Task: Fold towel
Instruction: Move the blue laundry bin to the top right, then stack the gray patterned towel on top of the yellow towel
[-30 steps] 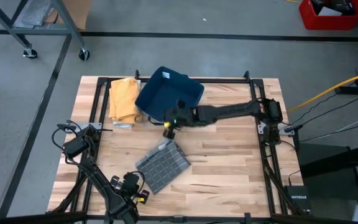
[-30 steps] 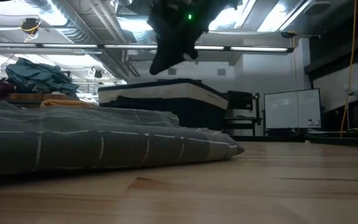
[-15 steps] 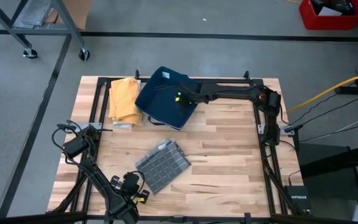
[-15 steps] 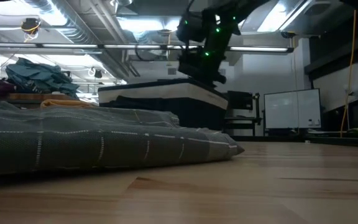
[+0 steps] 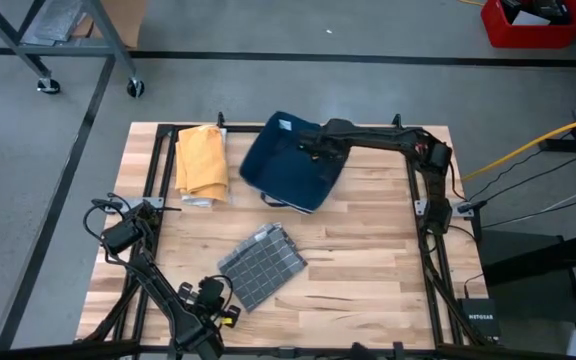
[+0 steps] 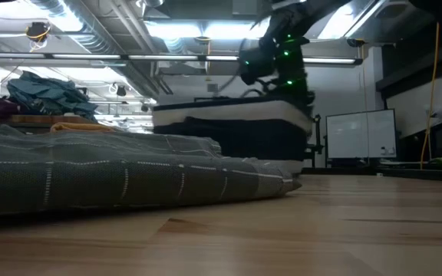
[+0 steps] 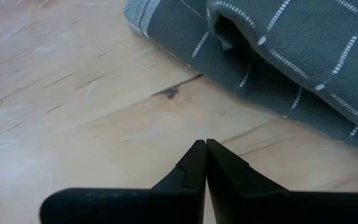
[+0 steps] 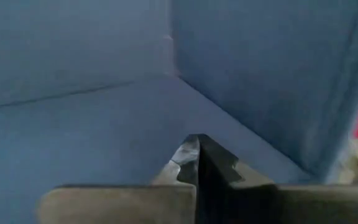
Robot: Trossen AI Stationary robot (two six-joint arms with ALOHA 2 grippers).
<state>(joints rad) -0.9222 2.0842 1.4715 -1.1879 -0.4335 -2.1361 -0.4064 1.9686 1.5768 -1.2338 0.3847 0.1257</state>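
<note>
Lying under the right tool (image 5: 306,152): blue bin (image 5: 290,178).

Overhead light: even and bright across the wooden table (image 5: 368,250), shadows faint.
Room behind: ceiling lamps (image 6: 206,31) glare white; the rest sits dim.
Low view focus: grey towel (image 6: 113,172) up close looks soft.
Right wrist view: blue bin (image 8: 104,93) blurred, dim.

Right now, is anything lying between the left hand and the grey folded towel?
Nothing visible. The left hand, shut, sits low over bare wood with the grey checked towel just ahead of it. The blue bin, where the right hand is, and the yellow cloth lie farther back.
</note>
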